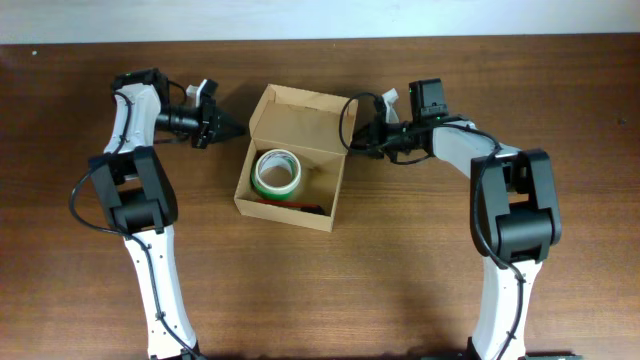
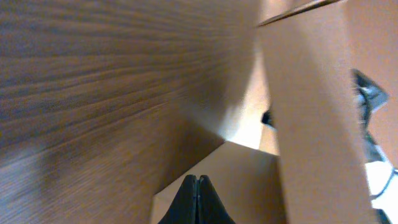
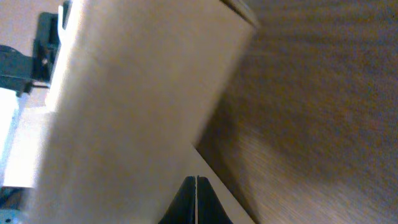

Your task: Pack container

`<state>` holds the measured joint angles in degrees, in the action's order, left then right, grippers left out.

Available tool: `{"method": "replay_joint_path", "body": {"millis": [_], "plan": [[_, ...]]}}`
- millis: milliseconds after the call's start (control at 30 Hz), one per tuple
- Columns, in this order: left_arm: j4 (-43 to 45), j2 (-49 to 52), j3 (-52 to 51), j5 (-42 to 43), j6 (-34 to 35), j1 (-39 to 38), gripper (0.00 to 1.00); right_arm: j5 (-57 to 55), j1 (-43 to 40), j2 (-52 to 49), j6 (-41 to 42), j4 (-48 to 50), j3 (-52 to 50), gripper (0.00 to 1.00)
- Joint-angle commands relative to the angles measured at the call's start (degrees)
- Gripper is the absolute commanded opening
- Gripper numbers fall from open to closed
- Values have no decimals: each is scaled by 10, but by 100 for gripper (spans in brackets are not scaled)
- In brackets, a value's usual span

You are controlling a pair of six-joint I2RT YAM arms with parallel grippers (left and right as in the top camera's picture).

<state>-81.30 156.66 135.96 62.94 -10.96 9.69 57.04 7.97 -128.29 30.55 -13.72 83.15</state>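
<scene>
The container (image 1: 287,213) is a tan cardboard box at the table's middle, open, with its lid flap (image 1: 300,108) standing up at the back. A white and green tape roll (image 1: 261,179) lies inside, with a dark red thing (image 1: 300,206) by the front wall. My left gripper (image 1: 238,131) is shut and empty, its tip just left of the box's back left corner. In the left wrist view the shut jaws (image 2: 196,182) point at the cardboard (image 2: 311,112). My right gripper (image 1: 351,143) is shut and empty at the box's right side. Its jaws (image 3: 196,182) are against the cardboard (image 3: 137,93).
The brown wooden table (image 1: 420,270) carries only the box and both arms. A pale wall runs along the table's far edge (image 1: 320,38). Cables hang around both wrists.
</scene>
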Motion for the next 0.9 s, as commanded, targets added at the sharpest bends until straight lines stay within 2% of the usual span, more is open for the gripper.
{"method": "replay_joint_path", "body": {"millis": [0, 367, 633, 767, 867], "plan": [[7, 11, 0, 90, -20, -4, 2, 28, 2, 2, 43, 29, 8, 4], [27, 10, 9, 224, -25, 4, 2, 77, -3, 3, 84, 121, 8, 4], [24, 10, 52, 235, -12, 6, 2, 135, -15, 4, 160, 232, 21, 4], [3, 10, 81, 232, -5, 6, 1, 161, -15, 5, 161, 231, 51, 4], [-45, 10, 124, 183, -12, 5, 2, 163, -15, 9, 165, 231, 70, 4]]}}
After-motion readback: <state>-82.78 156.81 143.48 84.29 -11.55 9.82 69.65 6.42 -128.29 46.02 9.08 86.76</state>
